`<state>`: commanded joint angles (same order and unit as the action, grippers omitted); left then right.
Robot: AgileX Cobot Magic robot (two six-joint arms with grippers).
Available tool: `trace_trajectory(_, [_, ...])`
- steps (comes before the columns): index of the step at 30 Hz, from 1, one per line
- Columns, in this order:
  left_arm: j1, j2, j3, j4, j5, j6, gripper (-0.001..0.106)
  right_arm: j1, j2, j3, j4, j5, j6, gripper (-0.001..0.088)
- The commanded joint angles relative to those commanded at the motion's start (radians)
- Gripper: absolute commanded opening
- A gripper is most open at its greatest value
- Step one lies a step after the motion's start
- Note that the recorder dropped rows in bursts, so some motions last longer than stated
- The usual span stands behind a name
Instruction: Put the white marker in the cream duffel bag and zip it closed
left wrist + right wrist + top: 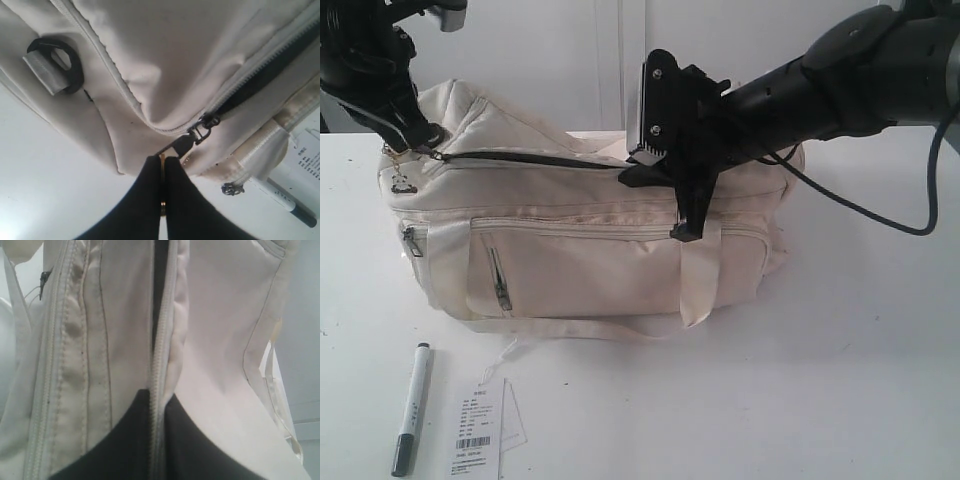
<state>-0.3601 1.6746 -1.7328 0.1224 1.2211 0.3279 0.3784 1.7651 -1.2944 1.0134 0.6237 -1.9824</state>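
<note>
Step in hand: opening the top zip. Marker not loaded yet.

- Large, soft fabric cream duffel bag [590, 260] sits mid-frame on the white table [820, 380]. Its top zip shows a dark gap from the left end toward the middle, so it is partly open. Past the right arm I cannot tell.
- Left pincer [162, 162]: narrow, clamped on the grey metal zipper pull [180, 144] at the bag's left end, upper left of the exterior frame.
- Right pincer [157, 400]: narrow, nipping the bag's zip edge near frame centre. Judged to be steadying the fabric.
- Slim white marker [412, 408] with dark grey cap lies on the table at lower left, near a white printed paper tag [480, 430]. Neither pincer touches it.

Next, as I judge it: the mouth looks slim and wants spreading. Then one pincer must release, drop to the lower left, take the barrel and carry it to the gap.
</note>
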Motion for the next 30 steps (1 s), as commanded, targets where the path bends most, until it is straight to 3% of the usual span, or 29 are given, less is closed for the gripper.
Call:
trace_trajectory(5, [0.0, 0.0, 0.0, -0.048, 0.0, 0.002, 0.0, 0.0, -0.049, 0.0, 0.007, 0.006, 0.124, 0.0484])
trace_trajectory(7, [0.0, 0.0, 0.0, -0.061, 0.0, 0.002, 0.0, 0.0, -0.079, 0.0, 0.026, 0.011, 0.2, 0.0543])
trace_trajectory(12, [0.0, 0.0, 0.0, -0.081, 0.0, 0.008, 0.0, 0.011, -0.122, -0.004, 0.158, 0.148, 0.417, 0.0554])
trace_trajectory(16, [0.0, 0.0, 0.0, -0.096, 0.0, 0.011, 0.0, 0.079, -0.111, -0.044, 0.083, 0.196, 0.652, 0.0554])
trace_trajectory(19, [0.0, 0.0, 0.0, -0.096, 0.0, 0.024, 0.0, 0.157, -0.107, -0.077, -0.063, 0.143, 0.652, 0.0554])
trace_trajectory(20, [0.0, 0.0, 0.0, -0.096, 0.0, 0.035, 0.0, 0.202, -0.097, -0.104, -0.178, 0.087, 0.697, 0.0554])
trace_trajectory(22, [0.0, 0.0, 0.0, -0.096, 0.0, 0.037, 0.0, 0.23, -0.057, -0.152, -0.269, 0.047, 0.76, 0.0554])
trace_trajectory(30, [0.0, 0.0, 0.0, -0.096, 0.0, 0.047, 0.0, 0.231, 0.131, -0.333, -0.274, 0.026, 0.758, 0.0554])
